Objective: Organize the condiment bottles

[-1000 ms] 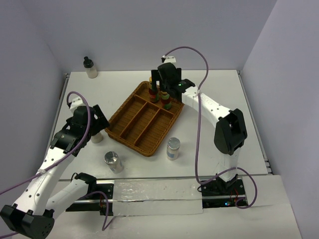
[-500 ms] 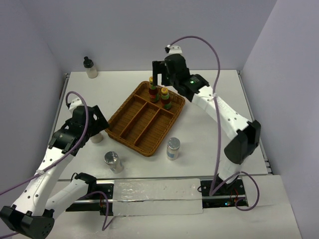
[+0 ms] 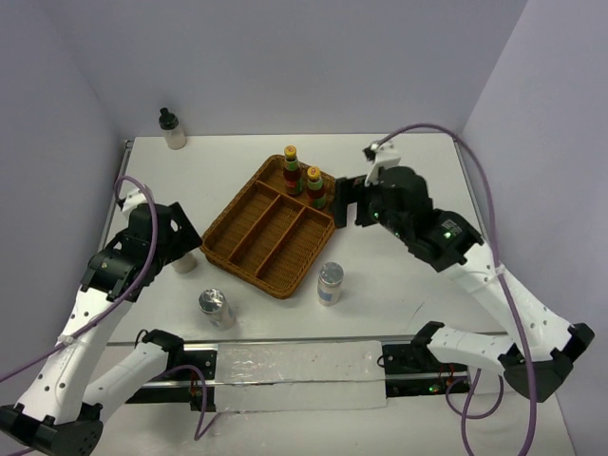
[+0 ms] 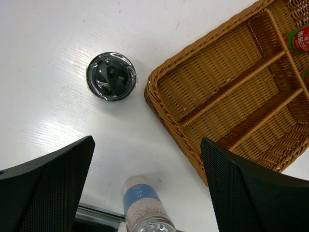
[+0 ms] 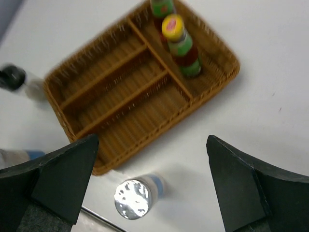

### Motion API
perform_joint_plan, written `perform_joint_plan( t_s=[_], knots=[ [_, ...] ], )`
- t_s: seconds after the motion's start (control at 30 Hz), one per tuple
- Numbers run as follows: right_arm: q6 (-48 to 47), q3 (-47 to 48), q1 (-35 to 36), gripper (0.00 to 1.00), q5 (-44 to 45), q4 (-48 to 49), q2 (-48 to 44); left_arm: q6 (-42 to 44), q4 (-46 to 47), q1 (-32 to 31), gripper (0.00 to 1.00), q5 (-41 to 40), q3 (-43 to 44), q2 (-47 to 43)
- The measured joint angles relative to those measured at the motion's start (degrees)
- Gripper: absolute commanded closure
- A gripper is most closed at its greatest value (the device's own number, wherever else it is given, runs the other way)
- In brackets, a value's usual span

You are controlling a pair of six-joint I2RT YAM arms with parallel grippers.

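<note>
At the centre of the white desk (image 3: 418,171), a brown wicker tray (image 3: 214,252) lies turned diagonally. It has three long slots and one cross compartment at its far end. Two red sauce bottles with yellow-green tops stand upright side by side in that cross compartment: the farther red bottle (image 3: 291,167) and the nearer red bottle (image 3: 314,186).

One pale cream bottle with a black cap (image 3: 172,129) stands alone at the far left corner of the desk, well apart from the tray. A second cream bottle (image 4: 111,76), seen cap-on from the left wrist camera, stands just beside the tray's left corner without touching it.

One clear shaker with a silver lid (image 3: 216,309) stands towards the near edge, left of centre. Its blue label and white grains show in the left wrist view. The other silver-lidded shaker (image 3: 330,283) stands just beside the tray's near right side.

The left gripper (image 4: 147,145) hangs above the desk between the second cream bottle and the first shaker. Its fingers are spread wide and nothing is between them.

The right gripper (image 5: 152,140) hangs above the tray's right side, near the red bottles. Its fingers are also spread wide and hold nothing. The right wrist view is somewhat blurred.
</note>
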Motion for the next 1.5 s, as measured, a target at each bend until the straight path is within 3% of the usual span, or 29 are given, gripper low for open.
perform_joint_plan(
  t_s=[0.13,0.37,0.7,0.93,1.03,1.17,1.27,1.37,1.5],
  knots=[
    [0.0,-5.8,3.5,0.00,-1.2,-2.5,2.2,0.0,0.2,0.0,0.01,0.6,0.0,1.0],
    [0.0,-8.2,9.9,0.00,-0.9,-4.6,4.9,0.0,1.1,0.0,0.01,0.6,0.0,1.5],
    [0.0,-13.5,11.6,0.01,-2.6,-4.8,7.4,0.1,2.0,0.0,0.00,0.7,-0.2,1.6],
    [0.0,-15.6,12.0,0.11,-3.2,-3.6,10.0,0.1,2.8,0.0,0.00,0.8,-0.5,1.9],
    [0.0,-16.0,12.7,0.19,-3.2,-3.5,10.0,0.1,3.0,0.0,0.01,0.8,-0.8,1.9],
    [-0.1,-16.0,13.3,0.59,-2.7,-3.5,10.0,0.1,3.4,0.0,0.01,0.9,-1.1,1.9],
    [0.0,-16.1,13.4,0.82,-2.2,-3.6,9.9,0.1,3.5,0.0,0.00,1.0,-1.2,1.9],
    [0.0,-16.1,13.4,0.90,-2.0,-4.0,9.8,0.1,3.5,0.0,0.00,1.0,-1.2,1.9],
    [0.0,-15.8,13.4,0.91,-0.9,-5.5,9.4,0.1,3.5,0.0,0.01,1.1,-1.2,1.9]
  ],
)
